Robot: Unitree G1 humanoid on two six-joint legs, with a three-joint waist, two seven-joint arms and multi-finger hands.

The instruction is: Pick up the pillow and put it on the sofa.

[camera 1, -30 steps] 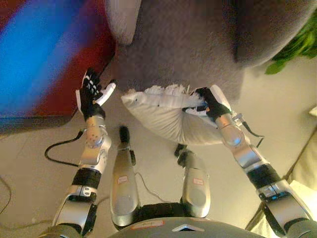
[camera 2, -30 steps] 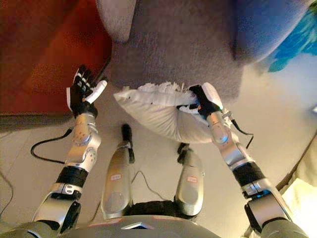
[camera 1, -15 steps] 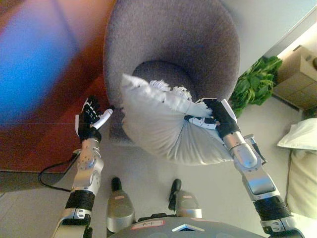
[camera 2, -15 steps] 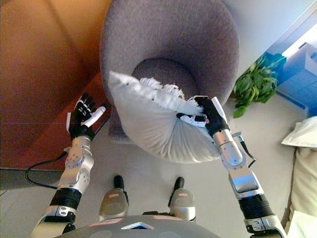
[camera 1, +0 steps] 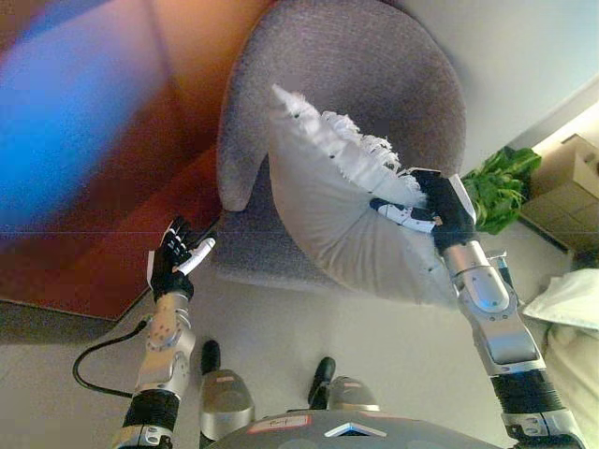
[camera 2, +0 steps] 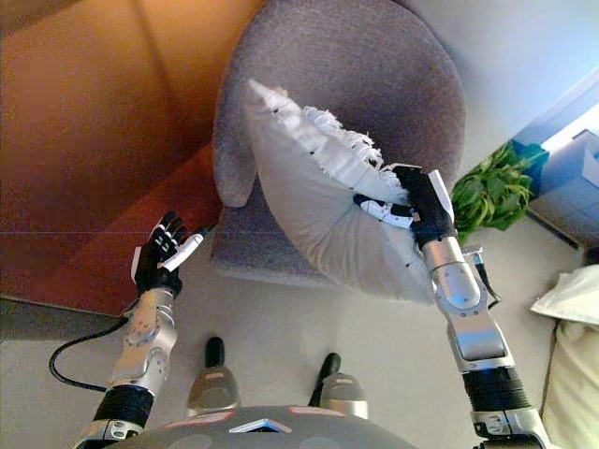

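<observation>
Here, the soft, seemingly light white fringed pillow (camera 1: pixel 346 220) was held pinched at its fringed edge by the right hand (camera 1: pixel 438 208) before the grey rounded fabric sofa (camera 1: pixel 374 56), and was judged floppy, while the left hand (camera 1: pixel 174 267) was spread and empty.

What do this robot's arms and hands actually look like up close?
Both arms are silver-grey metal segments with black bands at the joints. Each ends in a dark hand with white covers on some fingers: the left hand shows a white-tipped thumb, the right hand white on its side and fingers.
</observation>
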